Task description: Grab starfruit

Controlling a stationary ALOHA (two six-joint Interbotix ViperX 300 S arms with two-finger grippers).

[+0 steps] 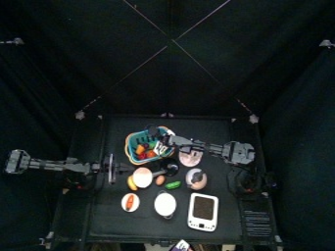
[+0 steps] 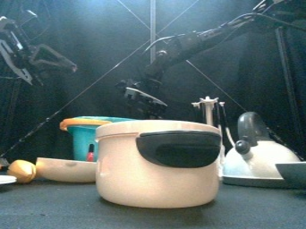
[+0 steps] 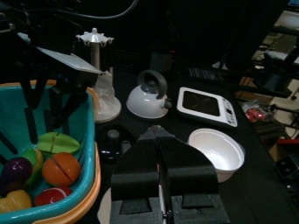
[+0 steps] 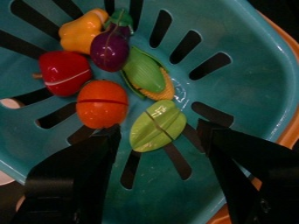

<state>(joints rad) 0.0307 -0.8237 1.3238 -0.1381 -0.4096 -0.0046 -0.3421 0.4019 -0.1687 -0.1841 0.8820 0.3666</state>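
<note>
From the left comes the left arm, its left gripper hanging above the table beside the teal slotted plastic basket with an orange rim; its black jaws look pressed together in its own wrist view, and it holds nothing. It seems to rest, well apart from the fruit.

Inside that basket, reading across the right wrist view, lie a red plastic apple, a yellow bell pepper, a purple eggplant, an orange toy tomato, a green-and-orange oblong fruit, and the green ribbed plastic starfruit.

The starfruit rests on the basket floor, just beside the tomato and touching or nearly touching the oblong fruit. Its long axis runs slantwise across the floor slots. It is a pale, glossy lime green with a raised lengthwise ridge and pointed ends.

The right gripper hovers directly over the basket, jaws spread wide and empty. The starfruit lies just ahead of the gap between them, so this arm is far nearer. I judge the next move to be a short descent, with the jaws closing across the fruit's narrow width rather than along its length.
</note>
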